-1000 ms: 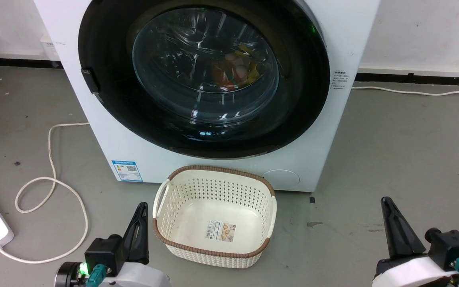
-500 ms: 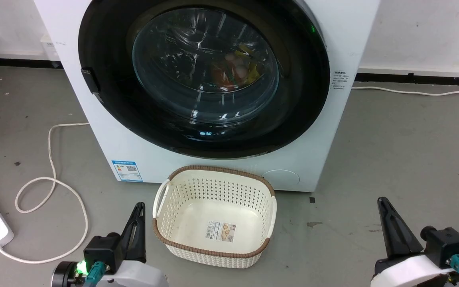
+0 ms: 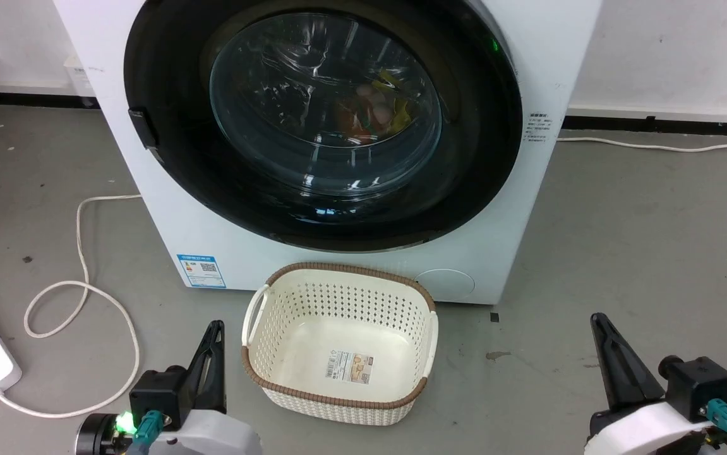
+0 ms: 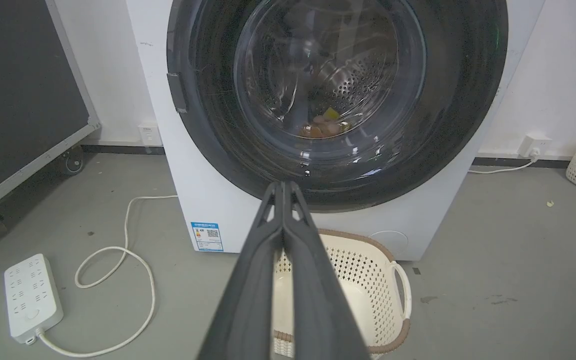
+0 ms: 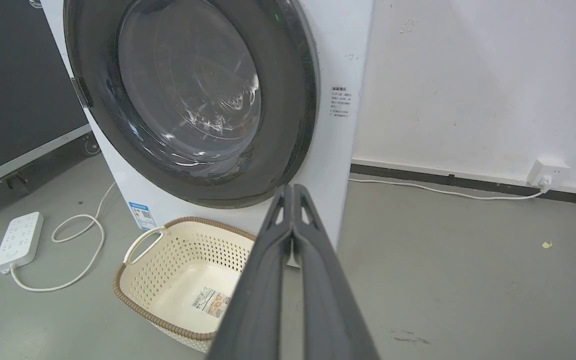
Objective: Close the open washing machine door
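Door (image 3: 325, 107) flush with washer (image 3: 211, 234); closing judged complete. Left gripper (image 3: 214, 330) and right gripper (image 3: 598, 323) hang clear, fingers closed, empty. Next: latch check.

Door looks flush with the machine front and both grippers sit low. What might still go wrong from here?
The washing machine door may only rest shut; whether its latch caught cannot be told, so it might swing open. If the left gripper reaches to press it, its arm could clip the basket standing on the floor right below the door.

Top of washing machine door (image 3: 322, 126) off-frame
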`<state>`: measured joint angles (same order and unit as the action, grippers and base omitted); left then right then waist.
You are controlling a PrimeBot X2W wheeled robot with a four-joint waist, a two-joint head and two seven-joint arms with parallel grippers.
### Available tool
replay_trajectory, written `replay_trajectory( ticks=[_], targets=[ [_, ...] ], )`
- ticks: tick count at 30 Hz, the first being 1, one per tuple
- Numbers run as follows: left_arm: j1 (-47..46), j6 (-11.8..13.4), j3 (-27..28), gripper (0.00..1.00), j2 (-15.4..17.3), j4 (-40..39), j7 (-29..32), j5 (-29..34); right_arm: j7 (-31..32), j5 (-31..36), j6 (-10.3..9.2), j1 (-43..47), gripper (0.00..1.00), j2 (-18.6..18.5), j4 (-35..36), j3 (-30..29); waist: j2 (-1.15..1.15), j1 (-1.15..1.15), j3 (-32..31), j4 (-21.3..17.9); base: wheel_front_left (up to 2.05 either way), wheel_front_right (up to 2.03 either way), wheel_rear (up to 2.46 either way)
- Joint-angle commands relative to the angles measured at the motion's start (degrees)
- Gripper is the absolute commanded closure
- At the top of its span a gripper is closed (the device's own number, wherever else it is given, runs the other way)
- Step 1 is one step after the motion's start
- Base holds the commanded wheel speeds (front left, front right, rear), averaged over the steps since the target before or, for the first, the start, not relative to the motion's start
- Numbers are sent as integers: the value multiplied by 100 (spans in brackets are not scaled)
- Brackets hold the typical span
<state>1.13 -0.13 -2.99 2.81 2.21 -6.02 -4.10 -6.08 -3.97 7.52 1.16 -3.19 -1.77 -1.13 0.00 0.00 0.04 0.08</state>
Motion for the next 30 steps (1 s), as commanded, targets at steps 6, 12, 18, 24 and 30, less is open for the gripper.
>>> replay_trajectory(
  ticks=[6, 12, 18, 24, 30],
  targets=[
    [-71, 8, 57, 100, 5, -52, 99, 90, 104, 99, -2, -64, 100, 21, 57, 27, 0, 0, -1, -1, 0, 0, 0],
    [-77, 9, 91, 100, 5, -76, 169, 135, 175, 140, -2, -71, 100, 22, 74, 39, 0, 0, -1, -2, 0, 0, 0],
    [-83, 9, 125, 100, 6, -99, 240, 180, 245, 182, -2, -78, 100, 24, 91, 51, 0, 0, -2, -3, 0, 0, 0],
    [-89, 10, 159, 100, 6, -123, 310, 224, 316, 224, -3, -85, 100, 25, 107, 63, 0, 0, -2, -4, 0, 0, 0],
    [-94, 11, 192, 100, 6, -147, 380, 269, 386, 265, -3, -93, 100, 27, 124, 75, 0, 0, -3, -5, 0, 0, 0]
  ],
)
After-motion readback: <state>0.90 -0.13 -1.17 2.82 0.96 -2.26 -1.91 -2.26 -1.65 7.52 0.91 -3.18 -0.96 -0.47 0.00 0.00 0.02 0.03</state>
